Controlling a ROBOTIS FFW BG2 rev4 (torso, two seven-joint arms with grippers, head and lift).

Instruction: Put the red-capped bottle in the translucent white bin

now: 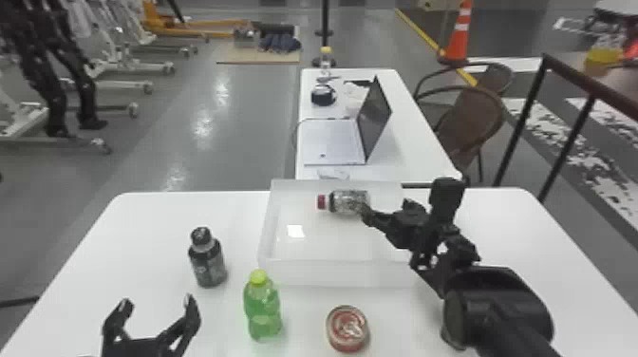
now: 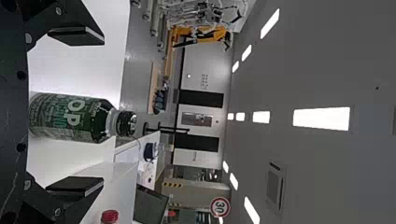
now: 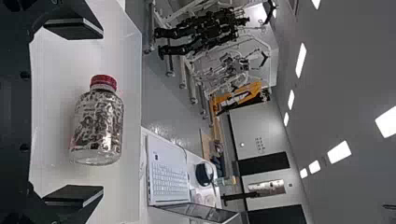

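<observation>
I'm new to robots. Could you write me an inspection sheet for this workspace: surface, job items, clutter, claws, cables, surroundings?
Surface: white table, items standing on it.
Job's things: red-capped bottle lies on its side inside the translucent white bin.
Clutter: dark-capped bottle, green bottle and red-topped can stand outside the bin.
Left claw: open, empty, near the dark-capped bottle.
Right claw: open, at the red-capped bottle, not gripping.
Cables: thin cable by the laptop.
Surroundings: second table behind, chairs, orange-and-white cone.
</observation>
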